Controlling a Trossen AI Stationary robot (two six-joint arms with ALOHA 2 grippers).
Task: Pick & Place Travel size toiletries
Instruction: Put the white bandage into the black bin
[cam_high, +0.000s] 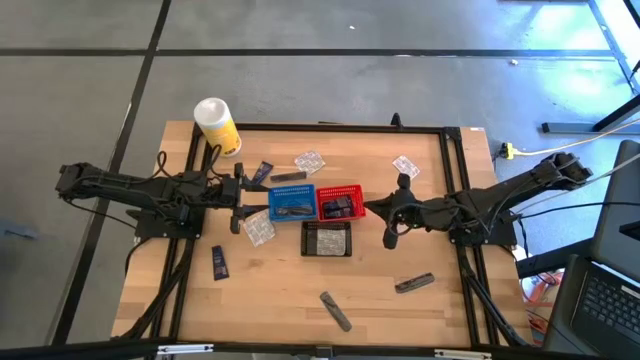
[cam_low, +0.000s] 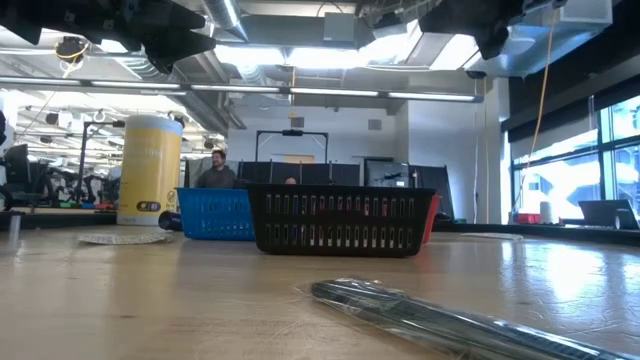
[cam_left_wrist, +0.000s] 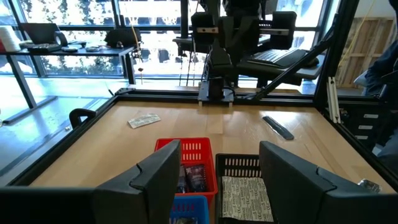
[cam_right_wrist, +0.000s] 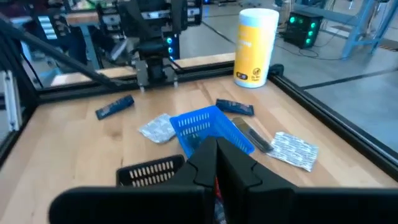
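The travel size toiletries are spread over the bench (cam_high: 180, 300): some are already in the red basket (cam_high: 340, 203), blue basket (cam_high: 291, 203) and black basket (cam_high: 327, 239), and a grey tube (cam_high: 335, 310) is left near the front edge. The right end effector (cam_high: 371, 208) is clenched on nothing, just beside the red basket. The left end effector (cam_high: 240, 200) is held released beside the blue basket. A loose piece is best approached from straight above, then gripped across its thin side. The yellow canister (cam_right_wrist: 255, 46) is seen standing up in the high, right wrist and low views.
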